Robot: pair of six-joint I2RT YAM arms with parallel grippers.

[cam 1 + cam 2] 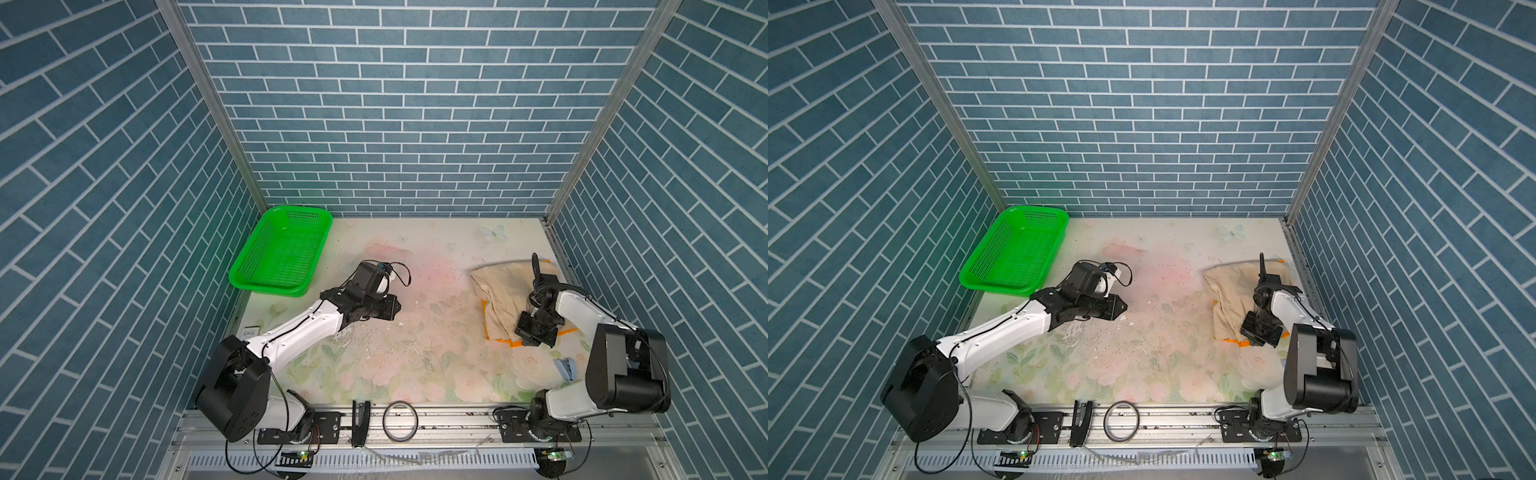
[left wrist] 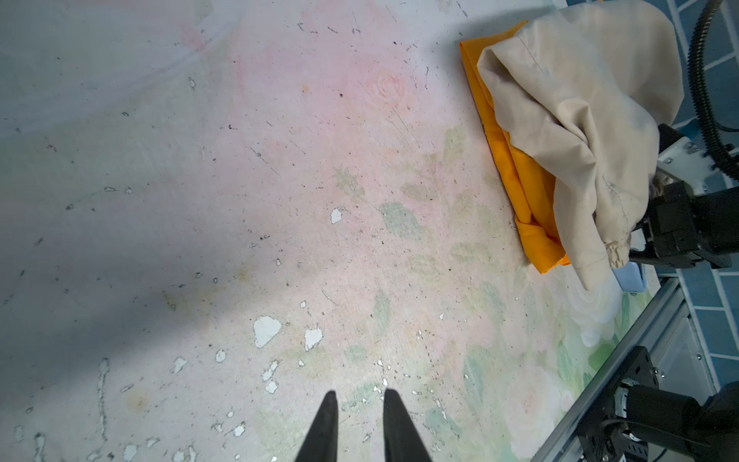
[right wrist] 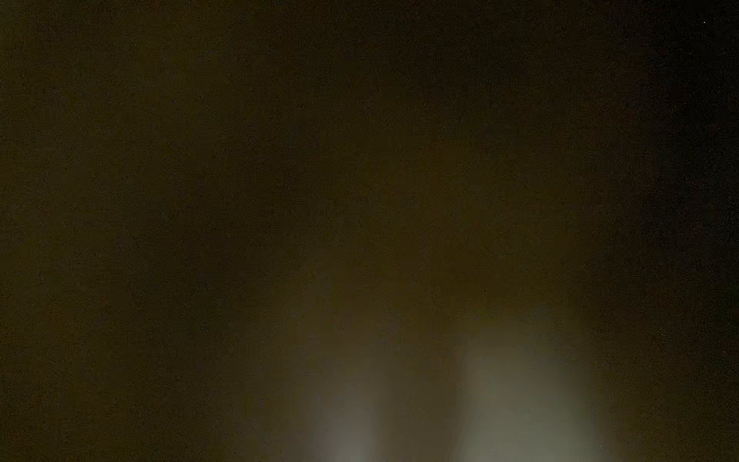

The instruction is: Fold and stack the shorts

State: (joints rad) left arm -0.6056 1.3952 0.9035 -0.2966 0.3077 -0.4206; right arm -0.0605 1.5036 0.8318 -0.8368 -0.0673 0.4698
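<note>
Here, beige shorts (image 2: 580,120) lie heaped on orange shorts (image 2: 520,176) at right edge of counter (image 2: 280,200). Right end effector (image 1: 535,329) clamped on beige cloth near waistband (image 2: 618,253), tips hidden. Left end effector (image 2: 360,394) slightly apart, empty, over counter middle. Cloth looks light, limp, slippery; best pinched at waistband corners, hems likely to sag.

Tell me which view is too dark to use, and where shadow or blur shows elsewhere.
Right wrist view: nearly black, only two pale blurred patches, unusable. Left wrist view: sharp, with a broad grey shadow on the table. Both top views: sharp, evenly lit.
</note>
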